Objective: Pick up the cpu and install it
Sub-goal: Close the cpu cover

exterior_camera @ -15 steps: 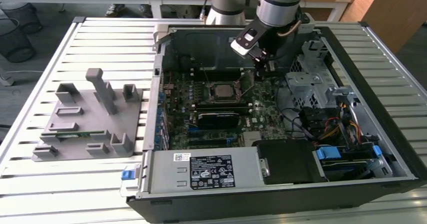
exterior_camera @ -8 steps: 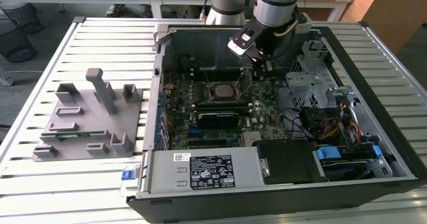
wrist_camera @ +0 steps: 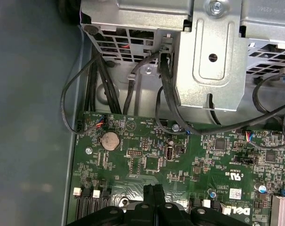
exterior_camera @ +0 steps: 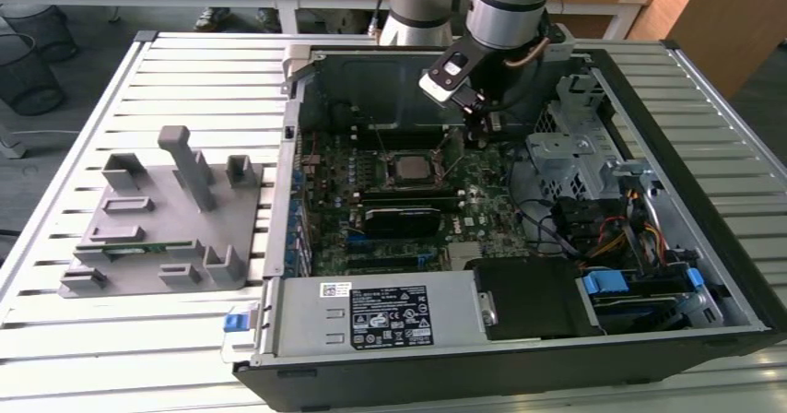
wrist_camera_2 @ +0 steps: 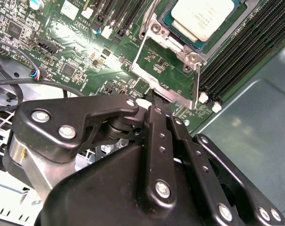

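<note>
Cpu (wrist_camera_2: 203,16) lies seated in the socket (wrist_camera_2: 157,29), silver top up. The hand (wrist_camera_2: 154,96) hangs just beside the socket's raised frame, fingers (wrist_camera: 149,195) pressed together, holding nothing

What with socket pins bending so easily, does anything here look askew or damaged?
Nothing looks damaged. The cpu sits square, but the metal retention frame beside it is swung open, not clamped over it. The shut gripper is close to that frame's edge.
</note>
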`<state>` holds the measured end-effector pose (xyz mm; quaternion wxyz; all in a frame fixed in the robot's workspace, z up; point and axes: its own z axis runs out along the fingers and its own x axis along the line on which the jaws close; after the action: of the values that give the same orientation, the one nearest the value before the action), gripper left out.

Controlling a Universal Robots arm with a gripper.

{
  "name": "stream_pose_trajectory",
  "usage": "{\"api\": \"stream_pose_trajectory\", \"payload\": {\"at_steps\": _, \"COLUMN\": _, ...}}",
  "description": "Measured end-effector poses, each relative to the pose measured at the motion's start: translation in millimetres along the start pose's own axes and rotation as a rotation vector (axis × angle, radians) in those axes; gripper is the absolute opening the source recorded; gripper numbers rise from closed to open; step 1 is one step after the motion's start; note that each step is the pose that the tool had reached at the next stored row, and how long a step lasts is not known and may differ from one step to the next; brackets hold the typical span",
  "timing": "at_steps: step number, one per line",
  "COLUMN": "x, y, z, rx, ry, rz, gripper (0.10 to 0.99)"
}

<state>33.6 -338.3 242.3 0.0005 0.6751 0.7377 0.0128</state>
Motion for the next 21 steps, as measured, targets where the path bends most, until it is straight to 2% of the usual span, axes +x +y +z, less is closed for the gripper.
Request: {"api": "stream_pose_trajectory", "payload": {"at_steps": 21, "x": 0.7, "y": -8.4, "z": -0.1, "rx": 0.0, "ry": 0.0, "rz": 0.0, "gripper": 0.106}}
